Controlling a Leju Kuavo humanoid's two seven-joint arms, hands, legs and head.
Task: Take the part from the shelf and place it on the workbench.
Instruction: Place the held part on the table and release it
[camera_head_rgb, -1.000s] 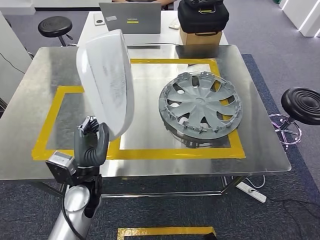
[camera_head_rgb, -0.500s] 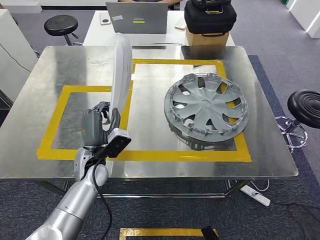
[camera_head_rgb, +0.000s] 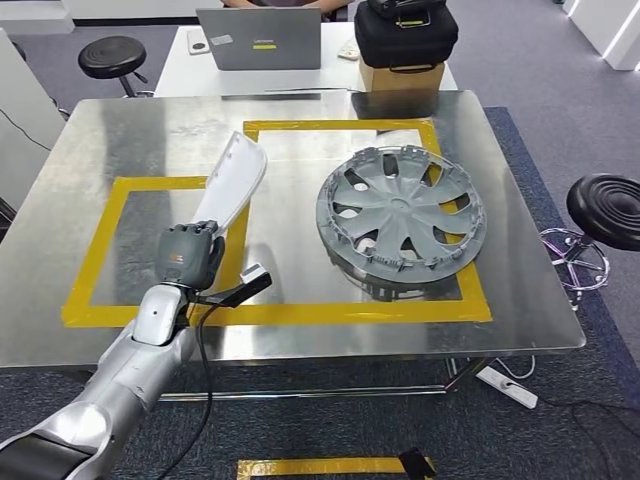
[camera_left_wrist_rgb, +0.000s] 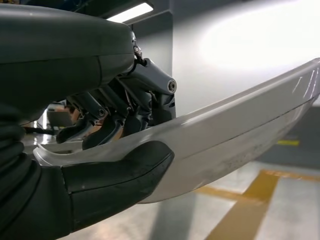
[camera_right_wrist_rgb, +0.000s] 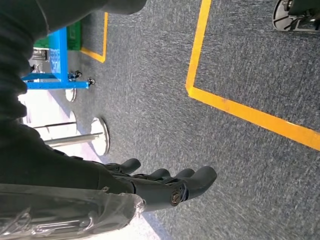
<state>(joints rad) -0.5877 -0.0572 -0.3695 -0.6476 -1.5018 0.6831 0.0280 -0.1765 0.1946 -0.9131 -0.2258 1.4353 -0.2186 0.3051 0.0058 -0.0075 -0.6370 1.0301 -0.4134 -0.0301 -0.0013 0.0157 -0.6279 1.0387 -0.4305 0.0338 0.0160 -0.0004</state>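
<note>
Since the earlier frame the white part has tipped from upright toward flat. The left robot hand grasps its near end, long axis slanting away over the surface. The right robot hand hangs released over the floor.

Part left of hubcap, seemingly above workbench

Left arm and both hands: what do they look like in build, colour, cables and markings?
The left arm is silver with a black cable along it. The left hand is dark grey with an orange mark. The right hand has dark fingers and a metal pivot pin.
</note>
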